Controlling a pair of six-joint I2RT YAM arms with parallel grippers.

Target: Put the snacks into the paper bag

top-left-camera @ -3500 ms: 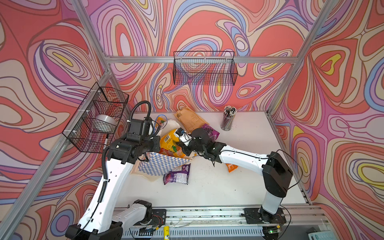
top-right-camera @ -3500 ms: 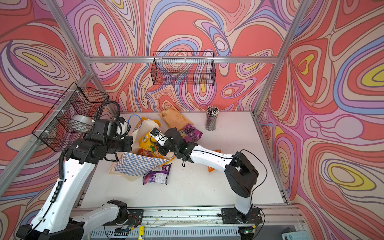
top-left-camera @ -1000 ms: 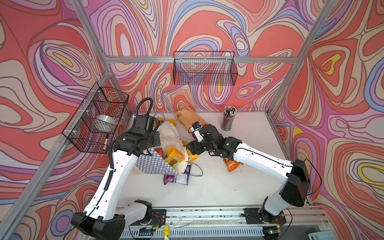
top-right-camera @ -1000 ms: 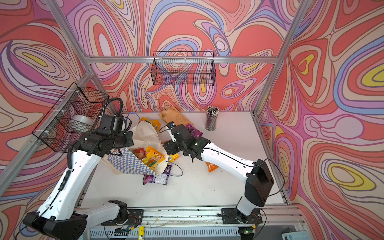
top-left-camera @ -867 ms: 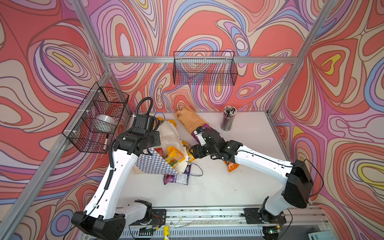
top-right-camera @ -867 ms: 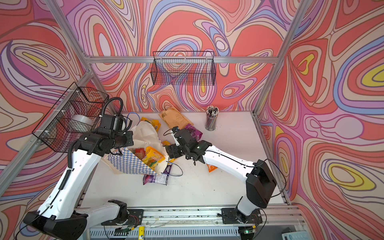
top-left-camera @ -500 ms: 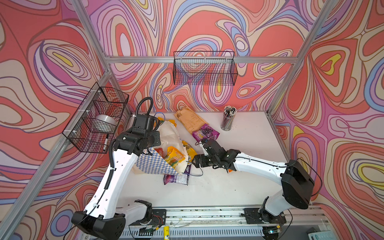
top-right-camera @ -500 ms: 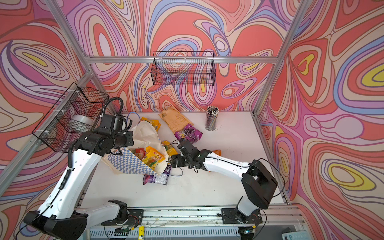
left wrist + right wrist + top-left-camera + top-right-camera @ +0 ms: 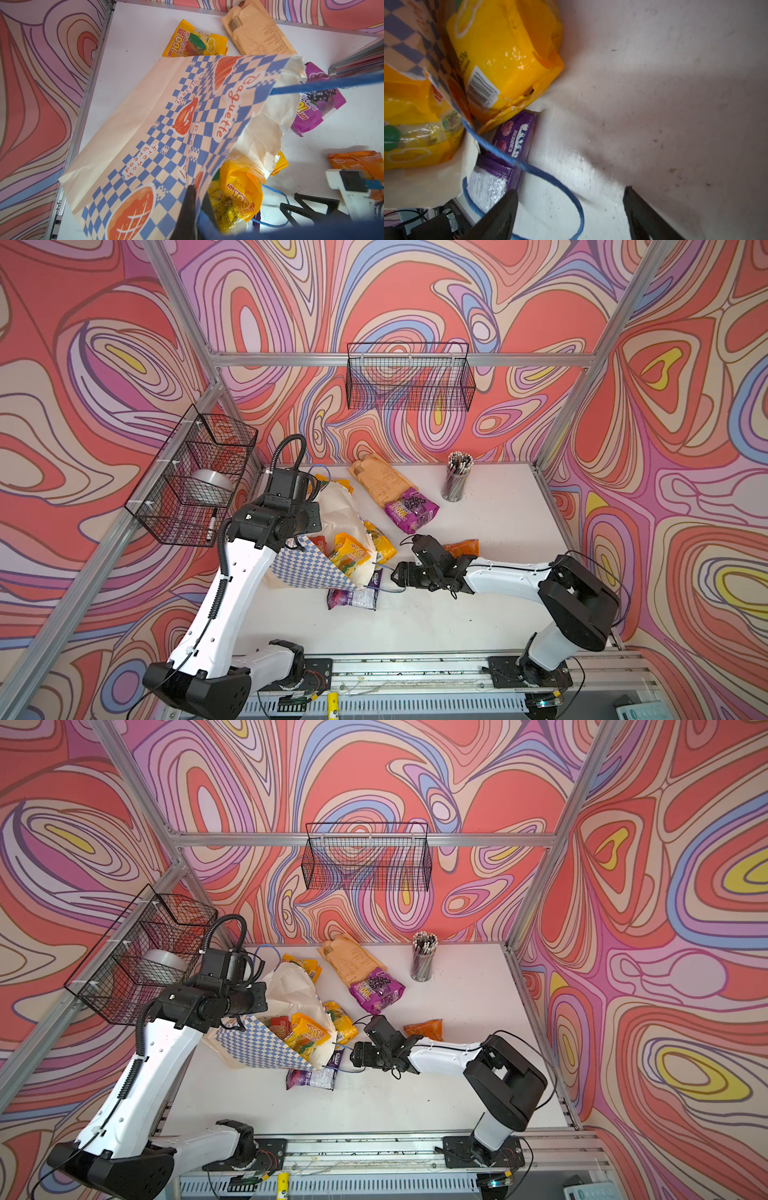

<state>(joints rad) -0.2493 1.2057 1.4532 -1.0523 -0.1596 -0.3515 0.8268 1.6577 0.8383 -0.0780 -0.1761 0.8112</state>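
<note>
Side wire basket (image 9: 195, 477): hung on the left wall, above the tabletop (image 9: 478, 614).
Left gripper (image 9: 197, 207): fingers closed on the rim of the paper bag, with the paper pinched between them.
Paper bag (image 9: 307, 572): blue-and-white checkered, lying tilted on the left part of the tabletop. Its mouth faces right and is held open, and the white inside shows in both top views.
Red packet (image 9: 320, 541): inside the bag, behind the mouth.
Front yellow packet (image 9: 351, 558): partly inside the bag, one end sticking out over the rim.
Rear yellow packet (image 9: 334, 483): on the tabletop behind the bag, toward the back wall.
Side yellow packet (image 9: 384, 545): on the tabletop, against the right of the bag's mouth.
Lower purple packet (image 9: 353, 597): flat on the tabletop, partly under the bag's mouth.
Blue cord handle (image 9: 542, 172): loops from the rim onto the tabletop and passes between the right fingers.
Right gripper (image 9: 395, 573): low over the tabletop, just right of the bag's mouth. Its fingers (image 9: 500, 216) are wide apart and hold nothing.
Grape purple packet (image 9: 411, 510): on the tabletop, overlapping one end of the tan packet (image 9: 380, 481).
Orange packet (image 9: 461, 547): on the tabletop, just behind the right wrist.
Pen cup (image 9: 455, 479): upright near the back wall.
</note>
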